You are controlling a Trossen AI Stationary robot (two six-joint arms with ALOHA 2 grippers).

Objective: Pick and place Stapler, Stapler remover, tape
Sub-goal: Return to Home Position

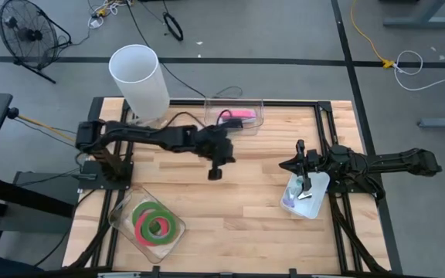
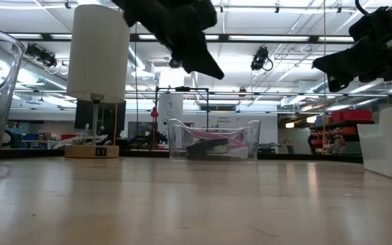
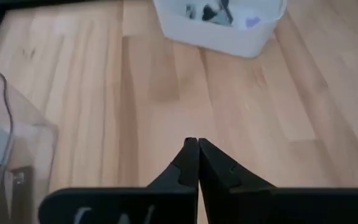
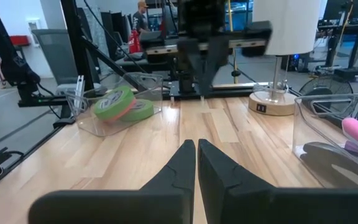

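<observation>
My left gripper (image 1: 215, 174) hangs shut and empty above the middle of the table; it also shows in its wrist view (image 3: 194, 148) and in the low view (image 2: 213, 71). My right gripper (image 1: 286, 164) is shut and empty above the table's right part, next to a white bin (image 1: 315, 207) with small stapler removers (image 3: 211, 11). Green and pink-red tape rolls (image 1: 157, 222) lie flat in a clear tray (image 1: 122, 218) at the near left. A pink stapler (image 1: 242, 113) and a dark one (image 2: 199, 148) lie in a clear tray (image 1: 258, 123) at the far middle.
A white cylindrical lamp (image 1: 139, 80) stands at the far left of the table. A black frame (image 1: 338, 104) runs around the table's edges. Bare wood (image 1: 238, 216) lies between the trays. A person (image 4: 143, 18) stands in the room beyond the table.
</observation>
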